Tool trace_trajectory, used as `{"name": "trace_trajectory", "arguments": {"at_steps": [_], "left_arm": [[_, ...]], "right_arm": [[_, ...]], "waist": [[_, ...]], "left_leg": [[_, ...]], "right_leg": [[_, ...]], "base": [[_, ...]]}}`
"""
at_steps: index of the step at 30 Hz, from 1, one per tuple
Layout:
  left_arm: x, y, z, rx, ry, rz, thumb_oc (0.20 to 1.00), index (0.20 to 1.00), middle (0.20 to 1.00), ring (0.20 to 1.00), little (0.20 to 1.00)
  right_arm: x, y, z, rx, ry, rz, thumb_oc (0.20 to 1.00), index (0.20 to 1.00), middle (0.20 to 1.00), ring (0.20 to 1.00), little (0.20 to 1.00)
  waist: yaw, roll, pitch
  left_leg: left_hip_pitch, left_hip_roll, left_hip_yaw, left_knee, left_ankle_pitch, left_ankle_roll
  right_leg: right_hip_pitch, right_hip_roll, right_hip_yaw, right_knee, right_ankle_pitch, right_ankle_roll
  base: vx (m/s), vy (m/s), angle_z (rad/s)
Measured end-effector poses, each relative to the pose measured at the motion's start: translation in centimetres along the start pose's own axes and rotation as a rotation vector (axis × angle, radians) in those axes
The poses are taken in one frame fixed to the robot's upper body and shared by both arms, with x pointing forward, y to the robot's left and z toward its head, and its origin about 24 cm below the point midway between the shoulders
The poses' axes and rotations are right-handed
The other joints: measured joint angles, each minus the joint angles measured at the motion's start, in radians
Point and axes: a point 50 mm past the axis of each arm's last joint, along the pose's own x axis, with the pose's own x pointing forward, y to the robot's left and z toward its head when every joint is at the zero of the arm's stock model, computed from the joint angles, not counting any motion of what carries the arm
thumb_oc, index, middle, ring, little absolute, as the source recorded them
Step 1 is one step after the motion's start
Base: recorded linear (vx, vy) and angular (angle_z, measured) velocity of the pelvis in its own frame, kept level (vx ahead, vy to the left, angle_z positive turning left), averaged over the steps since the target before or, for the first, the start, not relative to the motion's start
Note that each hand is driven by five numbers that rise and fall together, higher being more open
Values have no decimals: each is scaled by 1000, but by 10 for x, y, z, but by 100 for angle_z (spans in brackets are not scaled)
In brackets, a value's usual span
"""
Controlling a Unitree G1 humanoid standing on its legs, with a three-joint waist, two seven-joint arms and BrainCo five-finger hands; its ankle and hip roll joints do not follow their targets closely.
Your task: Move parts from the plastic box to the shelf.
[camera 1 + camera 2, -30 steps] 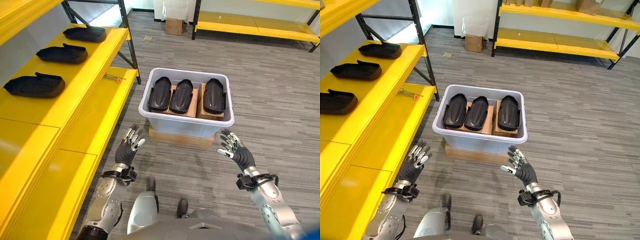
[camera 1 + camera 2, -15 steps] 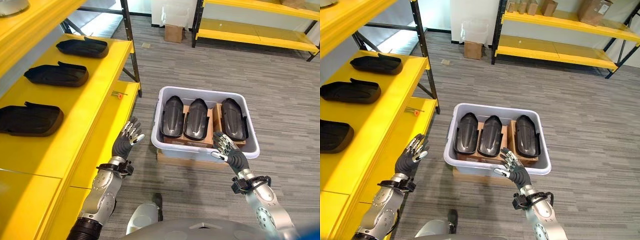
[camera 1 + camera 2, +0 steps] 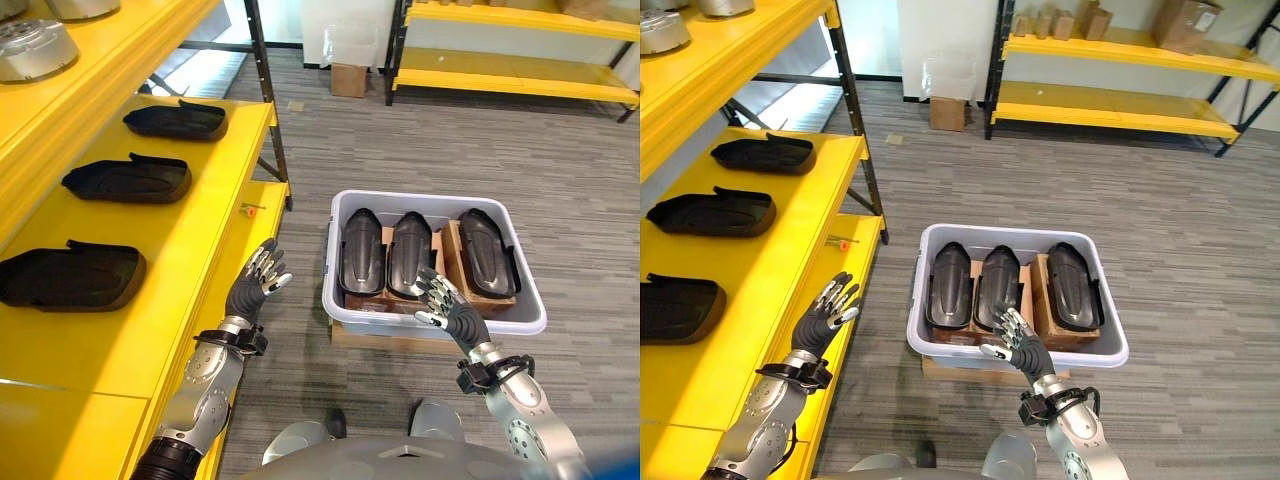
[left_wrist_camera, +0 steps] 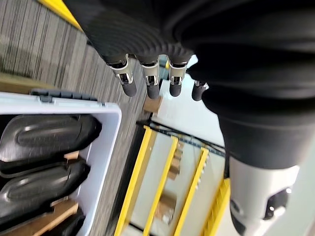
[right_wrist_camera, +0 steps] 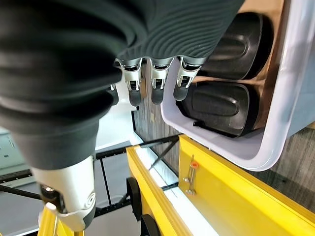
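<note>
Reaching comes first: my right hand and left hand, both spread and empty, must grip a part in the box at 12 o'clock.

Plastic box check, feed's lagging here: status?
Both hands open, empty: left hand, right hand over plastic box rim. Three parts inside. Nothing blocking.

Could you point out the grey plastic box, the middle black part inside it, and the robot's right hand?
plastic box (image 3: 435,322), left eye view, near rim.
middle black part (image 3: 410,250), left eye view, its top.
right hand (image 3: 455,312), left eye view, back of hand.
</note>
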Motion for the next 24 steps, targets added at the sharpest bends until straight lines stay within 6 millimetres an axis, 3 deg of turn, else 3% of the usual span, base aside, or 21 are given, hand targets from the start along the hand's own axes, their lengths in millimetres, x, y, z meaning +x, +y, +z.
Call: {"name": "trace_trajectory", "arguments": {"at_steps": [1,3,4,5,8,10,12,15,19,24], "left_arm": [[-3,3,-5,-13,12,28,1000,1000,1000,1000,1000],[-8,8,-7,0,29,46,1000,1000,1000,1000,1000],[-10,11,-7,8,35,57,1000,1000,1000,1000,1000],[-17,16,-11,4,50,84,1000,1000,1000,1000,1000],[-24,18,-17,-5,76,94,1000,1000,1000,1000,1000],[-23,10,-20,-28,77,61,1000,1000,1000,1000,1000],[-22,6,-18,-39,59,42,1000,1000,1000,1000,1000],[-21,3,-17,-47,52,30,1000,1000,1000,1000,1000],[-22,5,-17,-47,51,38,1000,1000,1000,1000,1000],[-20,4,-14,-50,36,39,1000,1000,1000,1000,1000]], "right_arm": [[-1,-1,-5,3,24,-7,1000,1000,1000,1000,1000],[-5,-1,-9,11,40,-12,1000,1000,1000,1000,1000],[-4,0,-11,10,49,-5,1000,1000,1000,1000,1000],[-3,0,-13,11,63,6,1000,1000,1000,1000,1000],[-3,-1,-1,5,1,1,1000,1000,1000,1000,1000],[-4,-11,-5,5,25,-34,1000,1000,1000,1000,1000],[-11,-20,-5,-43,58,-33,1000,1000,1000,1000,1000],[-11,-23,-1,-64,49,-32,1000,1000,1000,1000,1000],[-10,-23,1,-66,43,-30,1000,1000,1000,1000,1000],[3,-24,17,-104,-20,-20,1000,1000,1000,1000,1000]], "waist": [[-8,-12,4],[-2,-49,3],[2,-79,0],[7,-93,-7],[0,-109,-18],[-24,-78,-8],[-38,-22,-14],[-35,1,-8],[-31,16,-1],[-31,51,11]], "left_leg": [[3,1,-29,23,-16,-13],[18,10,-43,27,-21,-19],[35,14,-48,17,-25,-34],[47,47,-46,1,-25,-61],[18,114,-43,17,-54,-117],[17,206,-36,4,-47,-158],[50,273,-13,-81,7,-207],[71,294,0,-148,48,-222],[71,291,7,-183,70,-225],[70,284,24,-205,83,-222]], "right_leg": [[33,-1,46,-37,51,38],[86,28,84,-58,76,29],[111,43,43,-55,85,23],[143,87,-16,-56,84,23],[159,149,-40,-105,18,8],[159,230,-54,-110,-5,-37],[158,295,-65,-134,-7,-73],[156,320,-65,-163,7,-91],[152,321,-65,-194,23,-90],[151,321,-53,-235,55,-87]], "base": [[82,-211,44],[132,-385,39],[94,-326,6],[68,-256,-25],[53,-195,-9],[32,-158,3],[21,-169,-5],[-16,-42,-5],[-8,2,0],[-54,11,-7]]}}
